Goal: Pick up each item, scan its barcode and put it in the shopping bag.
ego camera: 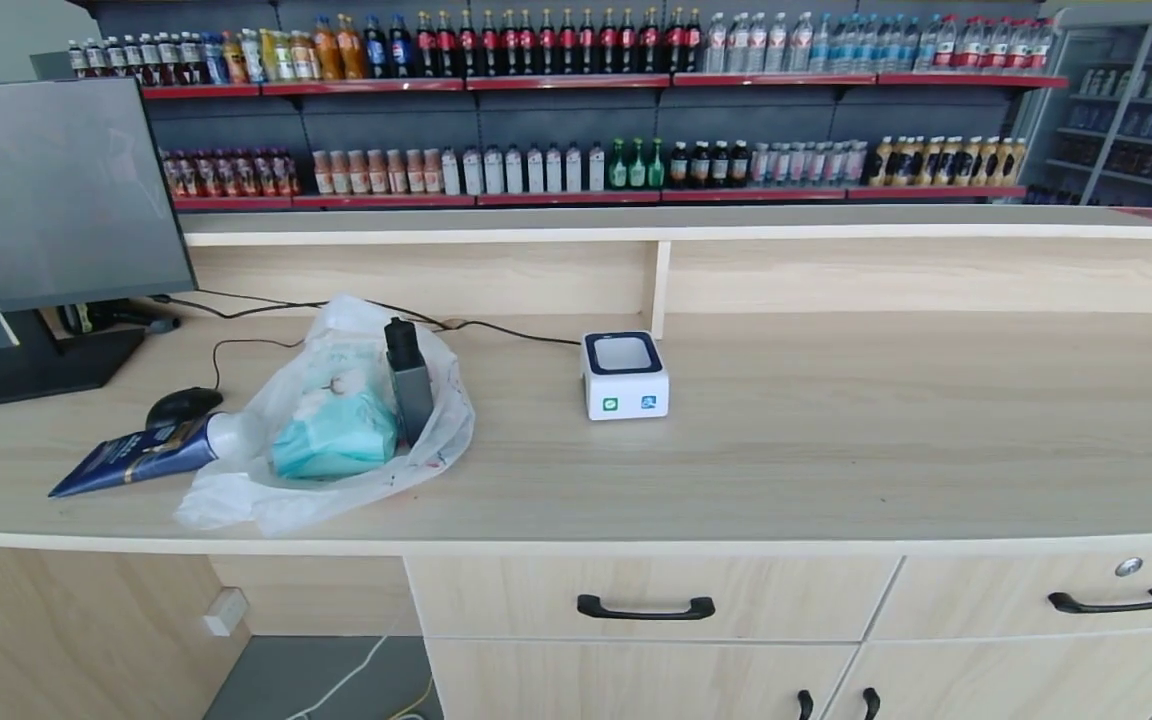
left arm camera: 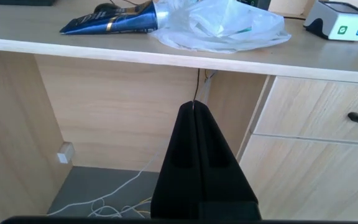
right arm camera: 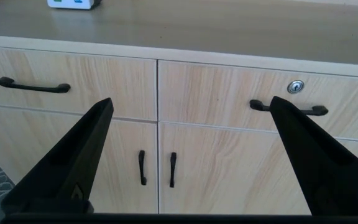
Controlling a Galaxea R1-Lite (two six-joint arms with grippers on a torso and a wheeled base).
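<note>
Head view: the counter point(ego camera: 836, 450) runs across the middle of the frame. The shopping bag point(ego camera: 236, 495), clear plastic, lies slumped at centre-left with its mouth open. A teal pack point(ego camera: 336, 435) and a dark bottle point(ego camera: 408, 385) are inside it. The blue tube point(ego camera: 131, 457) lies flat at lower left, outside the bag, its cap end touching the bag's plastic. The scanner point(ego camera: 624, 375), a white box with its window facing up, sits at frame centre, near the bag but apart from it. The mouse point(ego camera: 183, 405) is just behind the tube and the monitor point(ego camera: 51, 190) is at upper left.

Left wrist view: the left gripper point(left arm camera: 194, 107) has its fingers pressed together. It is at about counter height and in front of the open kneehole. Tube, bag and scanner sit on the counter ahead of it.

Right wrist view: the right gripper point(right arm camera: 191, 102) has its fingers spread wide. It holds nothing and faces the drawer fronts point(right arm camera: 67, 78) under the counter.

Step, as I judge it: the tube looks like the last unbagged item, so picking it up comes next, and the left arm is nearer.
- Spread the fingers before approaching and come in over the counter lip.
- Pinch across the tube's flat body near the middle, clear of the bag's plastic and the mouse.
- I can't tell where the barcode is. Turn the tube over the scanner window until a printed side faces down.
- Then drop it through the bag's open mouth.
</note>
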